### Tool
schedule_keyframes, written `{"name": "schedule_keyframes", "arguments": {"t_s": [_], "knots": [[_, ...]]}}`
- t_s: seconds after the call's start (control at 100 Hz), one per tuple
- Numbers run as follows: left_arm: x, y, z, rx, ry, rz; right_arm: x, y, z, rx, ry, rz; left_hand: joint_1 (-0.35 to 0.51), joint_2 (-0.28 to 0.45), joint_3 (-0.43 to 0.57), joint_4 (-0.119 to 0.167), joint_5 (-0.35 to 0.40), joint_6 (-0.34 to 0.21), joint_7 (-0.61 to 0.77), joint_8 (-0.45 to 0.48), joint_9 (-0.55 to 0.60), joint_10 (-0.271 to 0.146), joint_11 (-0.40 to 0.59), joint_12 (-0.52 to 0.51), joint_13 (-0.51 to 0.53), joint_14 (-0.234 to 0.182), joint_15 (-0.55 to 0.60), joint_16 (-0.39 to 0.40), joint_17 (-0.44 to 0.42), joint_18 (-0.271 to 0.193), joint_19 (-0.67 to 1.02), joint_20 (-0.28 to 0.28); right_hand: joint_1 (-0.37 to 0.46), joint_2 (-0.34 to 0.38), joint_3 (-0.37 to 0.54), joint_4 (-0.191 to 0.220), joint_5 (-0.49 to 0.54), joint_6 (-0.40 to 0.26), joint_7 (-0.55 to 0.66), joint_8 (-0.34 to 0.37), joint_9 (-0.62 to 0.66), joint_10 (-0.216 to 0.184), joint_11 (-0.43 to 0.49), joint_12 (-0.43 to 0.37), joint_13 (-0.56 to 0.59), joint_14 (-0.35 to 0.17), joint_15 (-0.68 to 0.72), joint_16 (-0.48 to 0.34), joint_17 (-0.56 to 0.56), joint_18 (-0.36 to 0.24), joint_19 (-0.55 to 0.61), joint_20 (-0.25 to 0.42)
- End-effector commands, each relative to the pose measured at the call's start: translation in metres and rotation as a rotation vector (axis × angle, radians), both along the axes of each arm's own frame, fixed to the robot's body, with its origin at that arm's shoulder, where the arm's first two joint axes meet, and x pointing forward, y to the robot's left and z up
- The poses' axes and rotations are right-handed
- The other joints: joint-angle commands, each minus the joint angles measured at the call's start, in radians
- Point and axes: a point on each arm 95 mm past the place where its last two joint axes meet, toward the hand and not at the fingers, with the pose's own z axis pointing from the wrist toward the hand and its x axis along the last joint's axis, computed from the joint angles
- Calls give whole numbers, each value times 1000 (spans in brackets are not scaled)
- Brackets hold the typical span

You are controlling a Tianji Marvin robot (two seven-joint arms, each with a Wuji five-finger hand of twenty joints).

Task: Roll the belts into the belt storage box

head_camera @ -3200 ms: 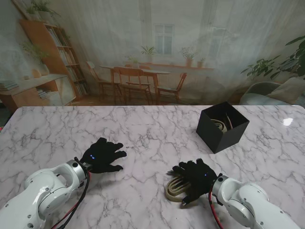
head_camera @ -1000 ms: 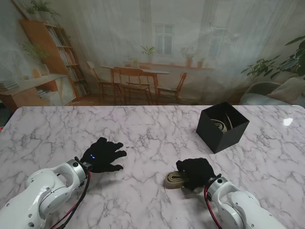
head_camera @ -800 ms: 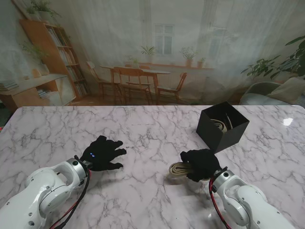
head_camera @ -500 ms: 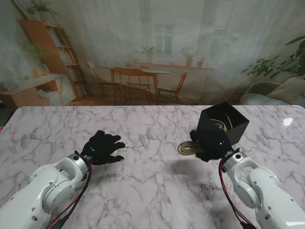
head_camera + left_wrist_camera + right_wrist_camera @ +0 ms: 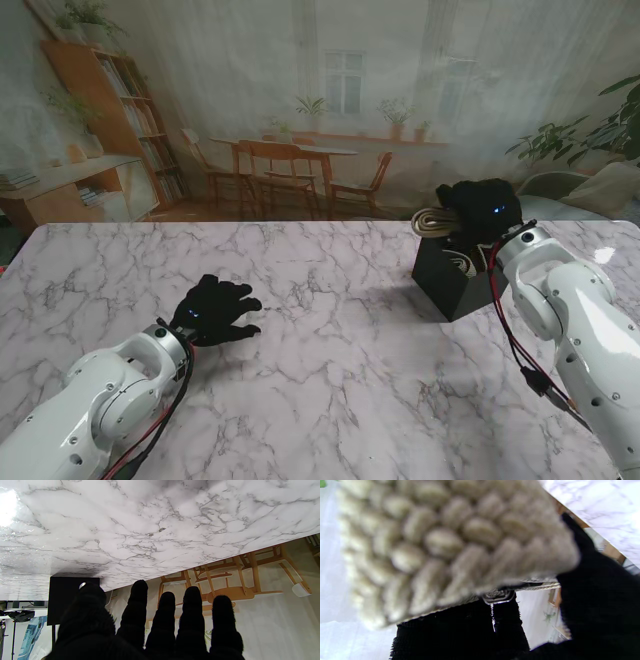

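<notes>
Right hand (image 5: 484,208) clenched around a rolled beige woven belt (image 5: 432,220), raised over the black belt storage box (image 5: 448,276) at the far right of the marble tabletop (image 5: 320,300). Coil sticking out leftward past the fingers, filling the right wrist view (image 5: 450,545) in a blur, with what looks like a metal buckle (image 5: 498,596) under it. Inside the box, another pale belt (image 5: 461,264). Left hand (image 5: 212,310) empty, fingers (image 5: 191,610) spread flat, low over bare tabletop, well apart from the box.
</notes>
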Motion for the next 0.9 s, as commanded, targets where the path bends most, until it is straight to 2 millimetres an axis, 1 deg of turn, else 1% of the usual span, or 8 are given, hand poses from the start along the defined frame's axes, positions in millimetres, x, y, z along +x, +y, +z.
{"name": "schedule_keyframes", "arguments": {"t_s": [0.0, 0.09, 0.21, 0.28, 0.31, 0.42, 0.61, 0.89], "knots": [[-3, -1, -3, 6, 13, -2, 8, -11, 10, -32, -18, -35, 9, 42, -26, -16, 13, -6, 7, 7, 11, -2, 2, 3, 11, 15, -25, -9, -16, 36, -25, 2, 236, 121, 161, 48, 121, -244, 138, 23, 44, -47, -4, 14, 92, -56, 121, 51, 11, -64, 21, 14], [-3, 0, -4, 7, 14, 0, 18, -20, 10, -75, -19, -63, 10, 42, -26, -15, 11, -4, 5, 6, 11, -1, 3, 3, 11, 14, -25, -9, -17, 37, -25, 2, 230, 126, 154, 48, 132, -247, 122, 3, 49, -45, -21, 4, 93, -55, 110, 49, 8, -69, 18, 15], [-4, 0, -4, 9, 16, 2, 28, -31, 6, -110, -6, -101, 10, 42, -26, -15, 9, -2, 4, 6, 9, 0, 2, 4, 10, 17, -25, -8, -17, 36, -25, 3, 224, 125, 150, 48, 148, -252, 108, -20, 60, -44, -38, -6, 99, -54, 95, 45, 7, -79, 15, 17], [-4, 0, -4, 10, 16, 0, 33, -35, 0, -121, 8, -119, 9, 44, -26, -15, 6, -3, 2, 5, 5, -1, 1, 3, 9, 14, -25, -8, -17, 36, -25, 3, 226, 125, 152, 49, 150, -254, 107, -23, 60, -42, -41, -8, 99, -55, 92, 45, 7, -80, 15, 17], [-4, 0, -5, 11, 16, -2, 35, -37, -3, -129, 14, -125, 8, 44, -26, -16, 5, -2, 2, 5, 4, -1, 1, 3, 10, 13, -25, -8, -17, 34, -25, 3, 225, 126, 152, 48, 149, -256, 106, -25, 62, -49, -42, -8, 99, -55, 91, 45, 7, -81, 14, 17], [-4, -1, -5, 15, 18, -6, 41, -42, -16, -139, 42, -144, 9, 44, -26, -15, 5, -3, 2, 5, 2, 0, 1, 3, 10, 14, -24, -8, -16, 35, -25, 4, 225, 129, 153, 48, 151, -258, 104, -29, 61, -49, -46, -11, 98, -55, 86, 44, 6, -82, 13, 18], [-4, -2, -6, 18, 23, -7, 49, -42, -34, -123, 89, -148, 9, 44, -26, -15, 1, -1, 0, 4, -3, 2, 0, 3, 8, 15, -25, -8, -18, 35, -26, 4, 217, 134, 149, 46, 149, -258, 103, -34, 59, -46, -51, -14, 95, -55, 81, 44, 4, -84, 10, 19], [-4, -5, -7, 20, 33, -17, 60, -36, -45, -105, 127, -157, 8, 45, -26, -15, -4, 0, -3, 3, -13, 4, -2, 2, 8, 14, -24, -7, -18, 34, -26, 5, 206, 159, 140, 43, 141, -247, 90, -48, 48, -43, -64, -20, 84, -54, 66, 44, -9, -87, -1, 19]]}}
